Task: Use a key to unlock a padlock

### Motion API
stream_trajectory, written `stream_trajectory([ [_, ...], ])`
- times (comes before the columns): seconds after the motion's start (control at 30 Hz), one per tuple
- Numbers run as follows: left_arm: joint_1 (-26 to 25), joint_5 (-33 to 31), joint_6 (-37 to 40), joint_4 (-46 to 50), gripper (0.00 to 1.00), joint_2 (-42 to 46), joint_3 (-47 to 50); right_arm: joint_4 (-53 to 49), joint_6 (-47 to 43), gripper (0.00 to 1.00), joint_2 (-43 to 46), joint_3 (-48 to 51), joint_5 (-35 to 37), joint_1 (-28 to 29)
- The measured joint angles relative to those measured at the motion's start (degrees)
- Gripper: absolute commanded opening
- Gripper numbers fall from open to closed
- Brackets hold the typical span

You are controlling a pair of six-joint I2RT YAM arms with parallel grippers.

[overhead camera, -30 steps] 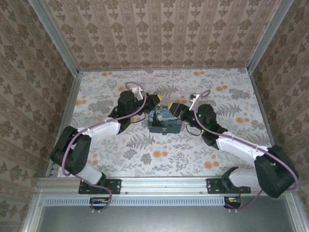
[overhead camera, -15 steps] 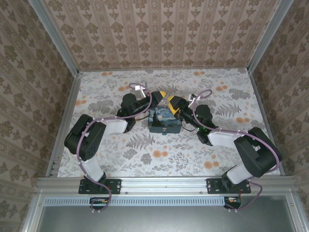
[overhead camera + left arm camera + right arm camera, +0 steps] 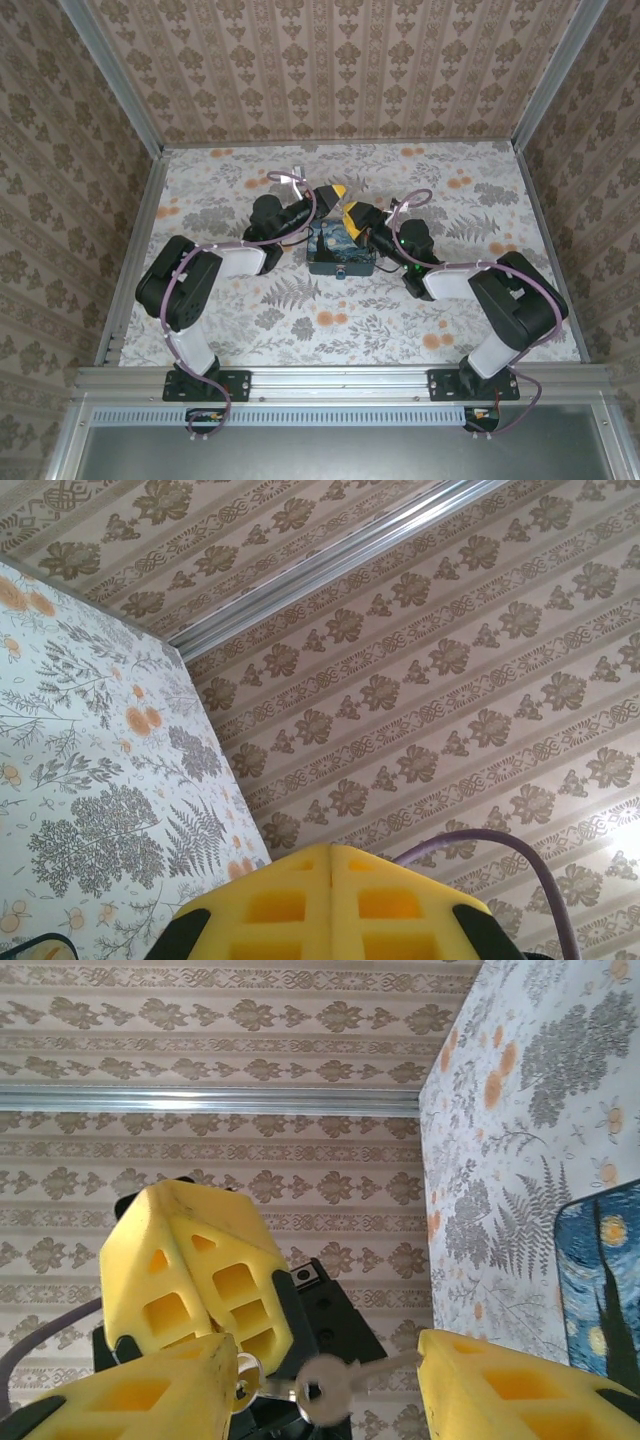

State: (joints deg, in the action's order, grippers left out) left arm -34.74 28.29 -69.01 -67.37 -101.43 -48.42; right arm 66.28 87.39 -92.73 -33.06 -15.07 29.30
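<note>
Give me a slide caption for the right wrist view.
Small key in the gap of the right pincer, the left pincer shut beyond.

Key [image 3: 325,1392] blurred; box [image 3: 600,1280] cut off by right edge

We see bare floor [image 3: 300,310] left, right, near and far of the box [image 3: 340,252]. Tall walls [image 3: 330,70] shut three sides. Over the box's far edge, the left gripper [image 3: 338,190] and right gripper [image 3: 352,213] crowd together.
</note>
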Motion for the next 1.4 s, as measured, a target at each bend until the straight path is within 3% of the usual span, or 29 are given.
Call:
stream_trajectory([
  [0.4,-0.11,0.04,0.00,-1.77,0.00,-0.72,-0.11,3.69,1.97,0.44,-1.11,-1.14,-0.02,0.52],
  [0.5,-0.22,0.04,0.00,-1.95,0.00,-1.16,-0.11,4.09,2.62,0.35,-1.14,-1.49,-0.04,0.61],
  [0.7,-0.22,-0.09,-0.02,-2.16,0.00,-1.42,-0.11,4.92,3.15,0.00,-1.16,-1.62,-0.39,0.76],
  [0.93,-0.20,-0.02,-0.24,-2.36,0.00,-1.49,-0.15,5.18,2.60,0.00,-1.27,-1.53,-0.44,0.74],
  [1.03,-0.09,0.11,-0.85,-1.77,0.24,-1.49,-0.11,5.35,1.25,0.00,-1.27,-0.94,-0.48,0.68],
  [1.17,0.57,0.22,-2.54,-0.68,0.42,0.15,0.79,3.15,-2.93,0.00,-1.18,0.90,-0.79,0.44],
  [1.4,2.60,0.20,-4.76,3.65,0.45,6.56,4.74,-2.54,-12.39,0.00,0.02,3.58,-1.99,0.20],
])
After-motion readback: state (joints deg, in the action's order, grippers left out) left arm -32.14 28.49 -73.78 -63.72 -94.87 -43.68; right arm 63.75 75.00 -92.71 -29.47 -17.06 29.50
